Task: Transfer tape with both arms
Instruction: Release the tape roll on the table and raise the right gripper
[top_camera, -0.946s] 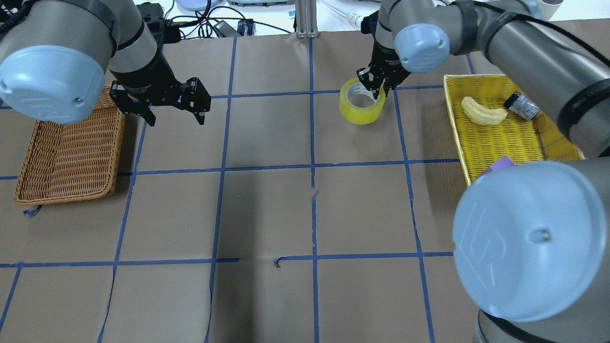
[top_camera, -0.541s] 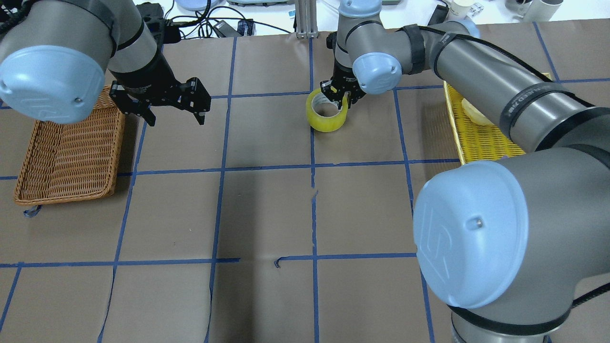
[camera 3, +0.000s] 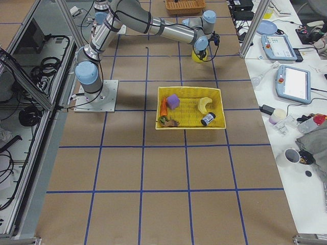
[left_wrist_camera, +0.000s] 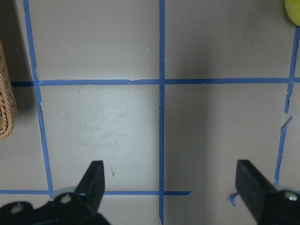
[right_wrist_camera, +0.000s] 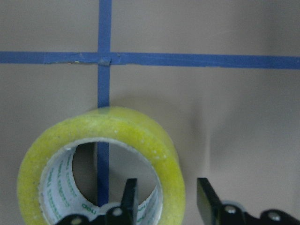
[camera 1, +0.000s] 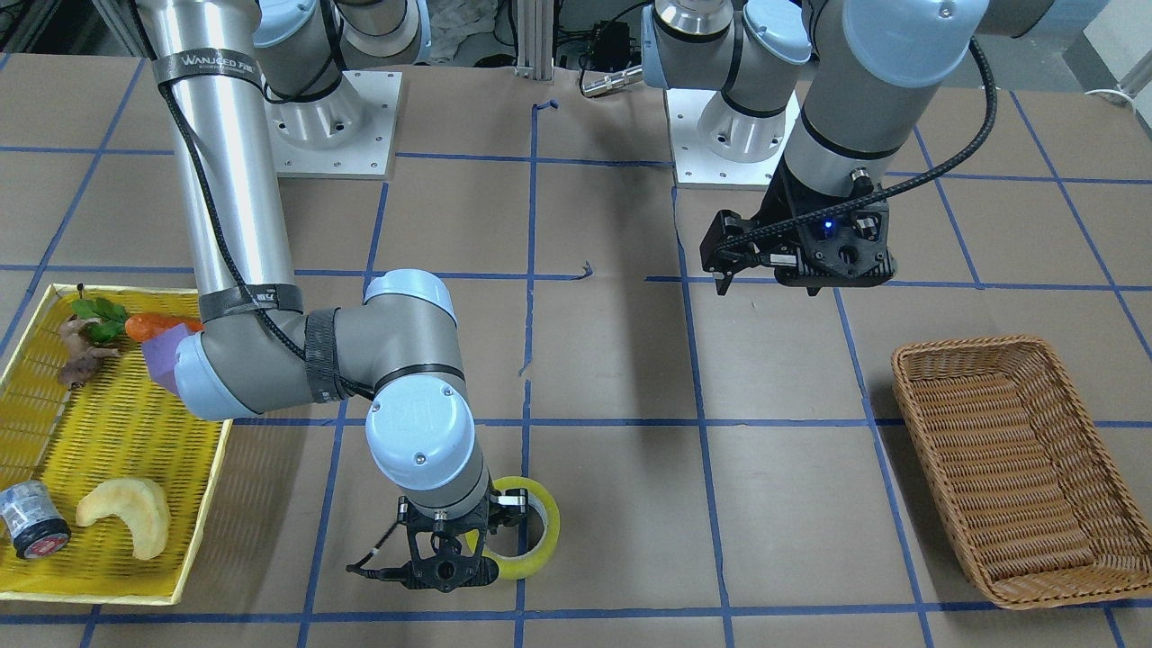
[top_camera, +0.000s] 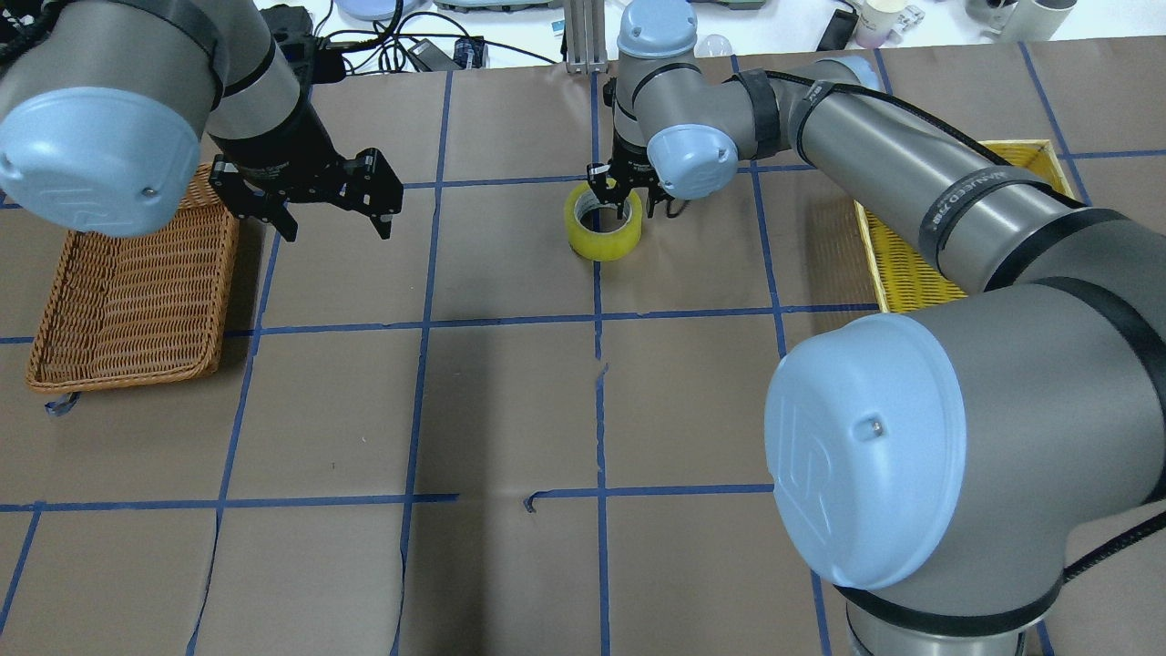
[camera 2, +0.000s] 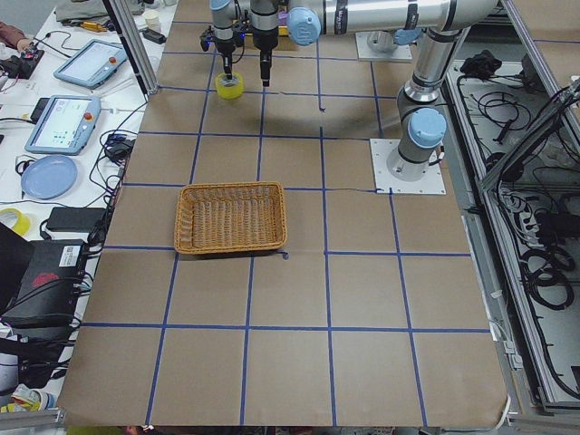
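The tape (top_camera: 603,239), a yellow roll with a pale core, rests hole-up on the brown table on the central blue line. It also shows in the front view (camera 1: 544,531) and in the right wrist view (right_wrist_camera: 103,126). My right gripper (top_camera: 615,202) straddles the roll's wall, with one finger (right_wrist_camera: 130,199) inside the core and one outside. In the right wrist view (right_wrist_camera: 167,187) a gap shows on each side of the wall, so it is open. My left gripper (top_camera: 337,230) is wide open and empty, hovering beside the basket, far from the tape.
A wicker basket (top_camera: 127,292) lies at the table's left. A yellow tray (camera 1: 117,432) on the right side holds a pale curved piece (camera 1: 126,526), a small grey cylinder (camera 1: 31,531), a purple block and a carrot. Blue tape lines grid the table.
My right arm has swung the tape leftward, from near the yellow tray to the central blue line, slowing at the end. My left arm and gripper have not moved.
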### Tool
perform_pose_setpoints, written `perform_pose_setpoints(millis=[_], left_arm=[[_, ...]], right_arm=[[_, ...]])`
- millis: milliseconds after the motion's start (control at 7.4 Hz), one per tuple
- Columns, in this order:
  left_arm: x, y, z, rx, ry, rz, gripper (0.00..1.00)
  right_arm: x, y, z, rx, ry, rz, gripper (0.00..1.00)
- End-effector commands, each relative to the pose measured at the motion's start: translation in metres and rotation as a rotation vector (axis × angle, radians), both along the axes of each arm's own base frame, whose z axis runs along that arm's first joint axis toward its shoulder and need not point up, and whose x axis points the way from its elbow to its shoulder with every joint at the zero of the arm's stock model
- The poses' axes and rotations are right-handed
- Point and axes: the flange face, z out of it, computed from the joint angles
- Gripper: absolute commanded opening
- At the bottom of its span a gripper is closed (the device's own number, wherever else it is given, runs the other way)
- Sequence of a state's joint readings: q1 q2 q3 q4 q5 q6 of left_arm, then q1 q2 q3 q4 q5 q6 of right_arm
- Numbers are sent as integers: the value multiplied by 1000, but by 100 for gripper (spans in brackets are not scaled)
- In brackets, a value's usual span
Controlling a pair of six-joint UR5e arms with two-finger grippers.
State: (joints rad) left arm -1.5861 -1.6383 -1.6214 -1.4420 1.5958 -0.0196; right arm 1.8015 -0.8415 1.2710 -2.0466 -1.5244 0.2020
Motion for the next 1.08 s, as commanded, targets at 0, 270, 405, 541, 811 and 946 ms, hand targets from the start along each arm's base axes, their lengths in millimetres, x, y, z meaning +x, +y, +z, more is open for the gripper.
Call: perform_pose_setpoints(millis=[0, 270, 405, 541, 811, 946], left_arm=[[1, -1, -1, 1, -3, 0, 100], [-14, -18, 3, -106, 30, -7, 100], [-25, -25, 3, -137, 131, -18, 100], [-36, -36, -4, -164, 226, -42, 100], [-85, -53, -43, -155, 270, -140, 100], [-123, -60, -55, -154, 270, -210, 100]], right_arm=[[-6, 19, 62, 12, 14, 1, 100], [-29, 44, 123, 32, 39, -16, 100], [-54, 60, 165, 33, 81, -27, 100], [-86, 82, 205, 54, 92, -57, 100], [-144, 138, 249, 39, 90, -10, 100], [-161, 168, 254, 38, 90, -6, 100]])
